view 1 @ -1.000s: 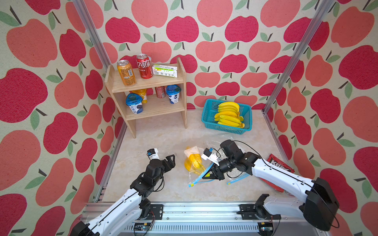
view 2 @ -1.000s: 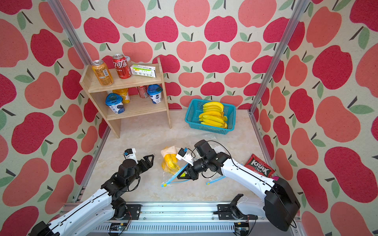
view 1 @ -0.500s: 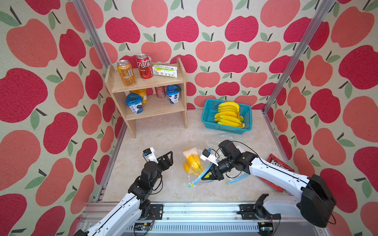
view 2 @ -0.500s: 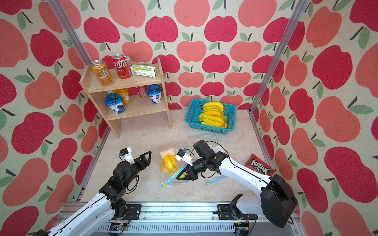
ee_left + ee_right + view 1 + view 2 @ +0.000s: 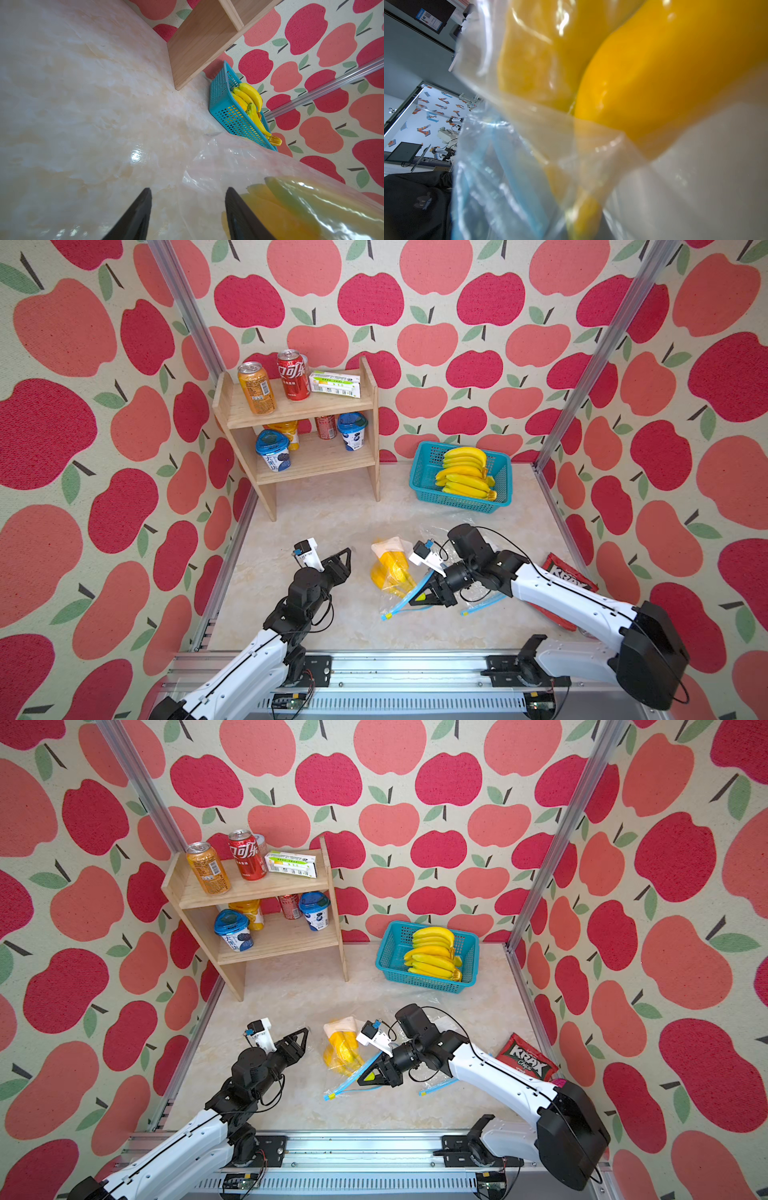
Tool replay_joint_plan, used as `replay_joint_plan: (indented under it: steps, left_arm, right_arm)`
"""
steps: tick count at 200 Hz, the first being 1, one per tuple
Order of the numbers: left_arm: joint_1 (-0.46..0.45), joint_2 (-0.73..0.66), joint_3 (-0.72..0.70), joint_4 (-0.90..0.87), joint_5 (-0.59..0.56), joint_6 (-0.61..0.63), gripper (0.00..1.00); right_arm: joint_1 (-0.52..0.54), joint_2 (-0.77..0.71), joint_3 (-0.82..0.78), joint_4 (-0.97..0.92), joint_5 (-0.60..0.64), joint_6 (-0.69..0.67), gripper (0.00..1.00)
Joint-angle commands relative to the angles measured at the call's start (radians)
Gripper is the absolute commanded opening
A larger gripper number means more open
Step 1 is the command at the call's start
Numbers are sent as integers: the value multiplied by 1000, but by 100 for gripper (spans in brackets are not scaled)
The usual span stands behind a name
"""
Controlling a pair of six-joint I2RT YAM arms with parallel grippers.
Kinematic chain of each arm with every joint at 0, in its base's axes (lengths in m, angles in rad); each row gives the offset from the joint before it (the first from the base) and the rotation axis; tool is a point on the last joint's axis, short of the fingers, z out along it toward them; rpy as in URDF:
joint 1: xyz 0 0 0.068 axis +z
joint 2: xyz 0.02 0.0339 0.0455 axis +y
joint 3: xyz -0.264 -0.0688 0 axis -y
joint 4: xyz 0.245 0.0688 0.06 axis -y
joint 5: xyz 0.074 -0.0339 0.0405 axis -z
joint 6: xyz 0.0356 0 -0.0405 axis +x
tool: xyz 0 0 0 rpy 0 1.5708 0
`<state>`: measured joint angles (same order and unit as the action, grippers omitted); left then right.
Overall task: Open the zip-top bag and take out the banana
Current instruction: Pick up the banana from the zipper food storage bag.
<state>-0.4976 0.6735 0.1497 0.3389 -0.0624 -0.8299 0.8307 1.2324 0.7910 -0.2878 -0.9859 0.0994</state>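
**Surface and room.** Counter (image 5: 324, 510): pale cream marble pattern, glossy. It is closed in on three sides by walls (image 5: 457, 302) papered with red and pink apples. A metal rail (image 5: 395, 668) along the front edge carries both arm bases.

**Left claw** (image 5: 347, 558). The jaws stand partway apart and hold nothing. It hangs well above the counter, just beside the bag's left side. In the wrist view the clear film lies close against one finger (image 5: 239, 207); whether they touch cannot be told.

**Right claw** (image 5: 415, 601). The jaws are closed, pinching the blue zip edge of the zip-top bag (image 5: 395, 587), well above the counter.

**Task item.** The bag is clear film and is held up off the counter by the right claw, between the two claws. The banana (image 5: 388, 572) is inside it, yellow, and fills the right wrist view as a blur.

**Other stock, with lettering.**
- Wooden shelf (image 5: 299, 411), back left, two tiers.
  - Top tier: orange can (image 5: 257, 387) and red can (image 5: 293, 375) with white Chinese script. A white-and-green box (image 5: 336, 384) lies flat, barcode showing.
  - Lower tier: blue-lidded cup (image 5: 272, 450) printed with Chinese characters, and a second cup (image 5: 352, 431) of the same kind.
- Teal basket (image 5: 457, 499), back right, holding a bunch of bananas (image 5: 463, 468).
- Red packet (image 5: 569, 578), at the right edge, lettered "KRAX" and partly under the right arm.
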Motion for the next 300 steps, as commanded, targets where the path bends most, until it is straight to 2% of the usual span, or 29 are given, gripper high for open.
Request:
replay_joint_plan:
  steps: [1,31,90,108,110,112,116,120,124,132,141,160,194,244,272,300]
  left_arm:
    - [5,13,-3,71,24,8,39]
    - [7,29,5,110,48,21,0]
    - [14,61,-16,125,-19,-10,0]
    - [31,41,-19,103,-9,-14,0]
    - [36,37,-19,98,-7,-16,4]
    - [39,34,-20,94,-3,-17,14]
    - [48,25,-20,86,7,-21,40]
    - [55,15,-21,82,18,-26,61]
    - [63,5,-26,83,33,-29,74]
    - [80,-15,-34,94,67,-29,86]
    - [101,-39,-39,96,104,-32,91]
    - [131,-101,-50,72,124,-63,96]
    - [161,-179,-74,13,142,-126,98]
    - [159,-103,-73,92,167,-199,94]
    - [158,-42,-49,130,177,-233,94]
    - [157,-42,-31,116,190,-265,93]
  right_arm:
    - [-4,11,-7,50,-46,13,10]
    - [-4,0,-13,66,-43,17,10]
    - [-4,-2,-23,80,-44,30,10]
    - [-4,-8,-25,72,-40,24,10]
    - [-3,-9,-25,73,-40,23,10]
    - [-4,-10,-26,73,-40,23,10]
    - [-4,-12,-24,71,-38,22,10]
    - [-4,-14,-25,69,-37,21,10]
    - [-4,-14,-25,68,-35,21,10]
    - [-5,-17,-23,65,-34,16,10]
    - [-7,-20,-23,60,-27,13,10]
    - [-16,-25,-23,59,-28,10,10]
    - [-22,-23,-22,86,-43,25,10]
    - [17,25,17,120,-70,56,10]
    - [60,27,45,138,-21,48,10]
    - [75,47,48,203,24,42,8]
